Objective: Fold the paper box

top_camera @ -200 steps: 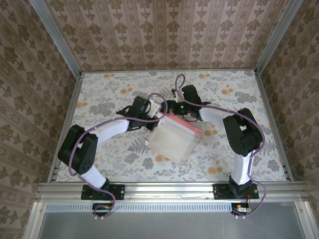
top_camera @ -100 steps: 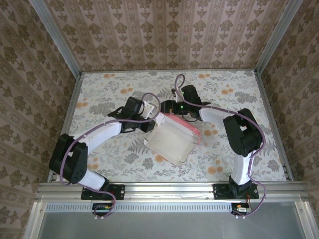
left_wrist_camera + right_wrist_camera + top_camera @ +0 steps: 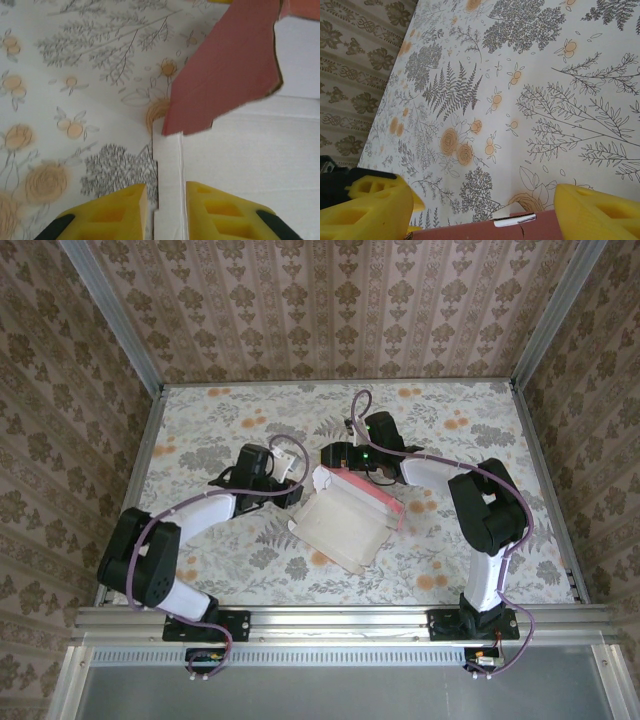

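Fingers [image 3: 116, 218] on left are clear of paper box [image 3: 250, 150] wall, narrowly parted.

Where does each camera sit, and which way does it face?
Top external: fixed above and behind, looking down on the table; left arm and right arm flank the paper box.
Left wrist: on the left arm, looking down; left end effector points toward a box edge.
Right wrist: on the right arm, looking across the table toward the enclosure wall; right end effector spread wide.
Shared: all three show the box.
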You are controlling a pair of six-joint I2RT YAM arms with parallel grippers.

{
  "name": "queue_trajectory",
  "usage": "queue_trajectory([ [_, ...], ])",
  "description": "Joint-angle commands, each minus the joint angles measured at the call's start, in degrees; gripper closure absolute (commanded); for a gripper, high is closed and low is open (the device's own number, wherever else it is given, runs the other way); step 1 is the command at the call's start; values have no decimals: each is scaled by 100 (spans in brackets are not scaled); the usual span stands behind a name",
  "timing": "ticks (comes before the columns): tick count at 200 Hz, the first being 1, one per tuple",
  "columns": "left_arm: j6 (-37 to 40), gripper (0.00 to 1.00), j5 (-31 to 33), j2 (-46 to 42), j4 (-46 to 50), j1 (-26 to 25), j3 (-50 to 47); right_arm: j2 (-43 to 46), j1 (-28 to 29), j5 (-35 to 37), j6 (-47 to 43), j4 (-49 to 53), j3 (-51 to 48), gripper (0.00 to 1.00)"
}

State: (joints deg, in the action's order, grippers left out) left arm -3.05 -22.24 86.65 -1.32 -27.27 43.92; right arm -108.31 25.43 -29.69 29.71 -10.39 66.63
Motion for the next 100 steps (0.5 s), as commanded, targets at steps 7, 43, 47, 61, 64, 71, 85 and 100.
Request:
queue_trajectory([
  [7,402,73,-254,382,-780,64,146,-58,40,216,-211,449,-254,25],
  [43,489,73,-376,723,-1235,73,204,-62,37,218,-203,433,-273,25],
  [47,489,72,-391,760,-1275,72,205,-67,33,215,-206,441,-273,25],
  [61,489,72,-432,835,-1396,72,239,-66,32,218,-205,446,-273,25],
  [64,482,72,-442,851,-1420,72,245,-67,32,218,-211,449,-267,25],
  [71,473,72,-463,887,-1457,73,259,-69,32,210,-216,455,-260,25],
  [85,480,72,-515,939,-1538,73,292,-80,32,211,-217,458,-247,25],
  [100,457,72,-615,974,-1671,75,289,-98,32,209,-220,459,-238,25],
])
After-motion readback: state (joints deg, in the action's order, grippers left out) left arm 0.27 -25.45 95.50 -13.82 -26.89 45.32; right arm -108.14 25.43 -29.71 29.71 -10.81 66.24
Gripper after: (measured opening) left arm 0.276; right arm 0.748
